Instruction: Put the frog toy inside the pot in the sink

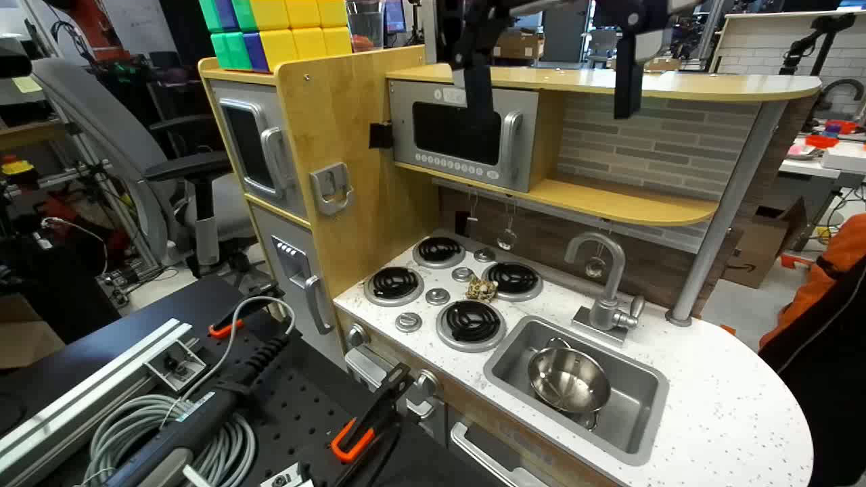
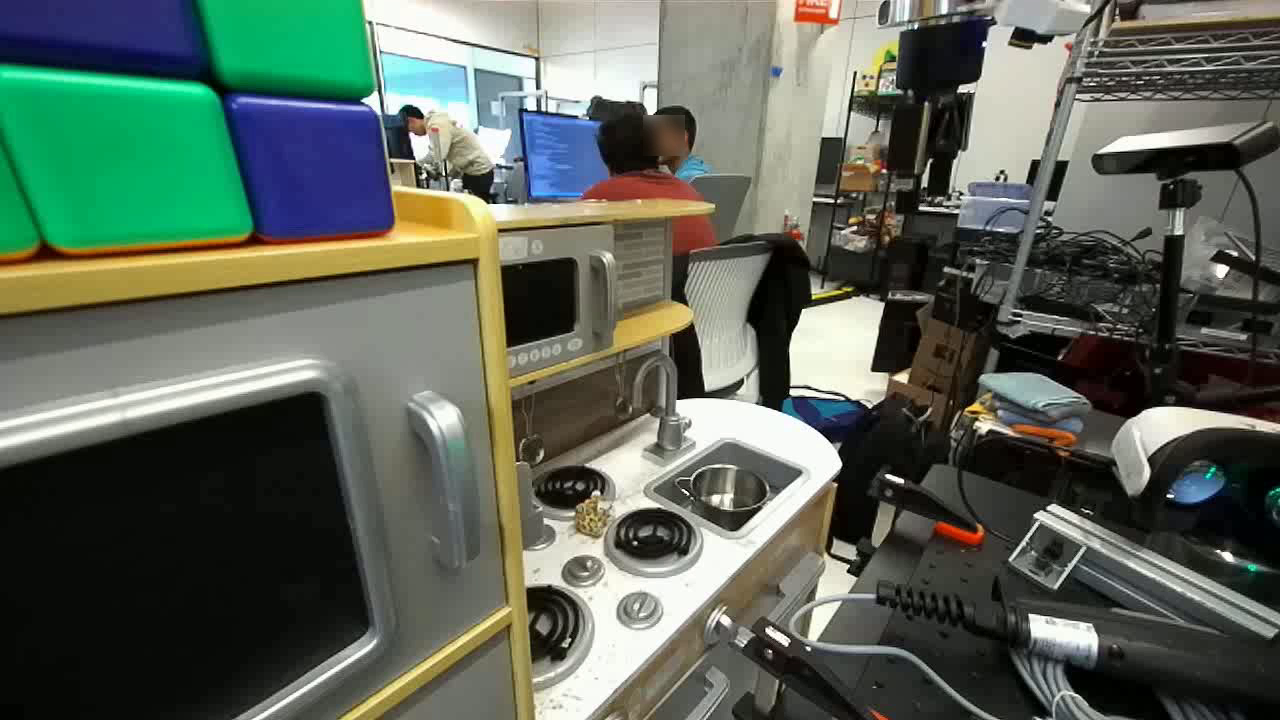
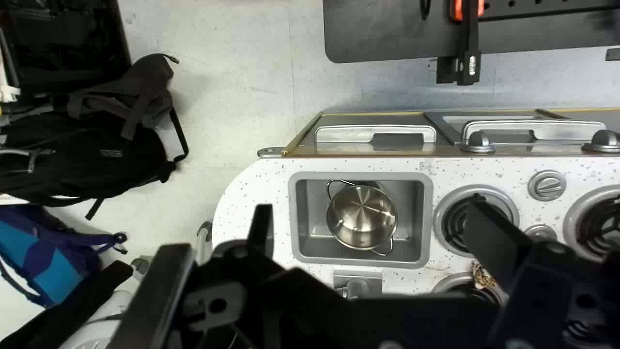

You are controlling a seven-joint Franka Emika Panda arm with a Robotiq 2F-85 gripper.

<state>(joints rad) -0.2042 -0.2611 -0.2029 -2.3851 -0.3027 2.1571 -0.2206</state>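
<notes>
The frog toy (image 1: 481,289) is a small yellowish, dark-spotted lump on the white counter among the burners, against one burner's rim. It also shows in an exterior view (image 2: 592,515) and, partly hidden behind a finger, in the wrist view (image 3: 483,277). The silver pot (image 1: 568,380) stands open and empty in the grey sink (image 1: 657,416); the pot also shows in the wrist view (image 3: 362,216) and in an exterior view (image 2: 728,490). My gripper (image 1: 553,111) is wide open and empty, high above the counter. In the wrist view its fingers (image 3: 370,208) stand apart on either side of the sink.
A curved grey faucet (image 1: 612,270) rises behind the sink. A wooden shelf (image 1: 622,197), a top board (image 1: 703,84) and a toy microwave (image 1: 467,132) stand over the counter's back. A grey post (image 1: 727,210) supports the board. Coloured blocks (image 1: 291,34) sit on the tall cabinet.
</notes>
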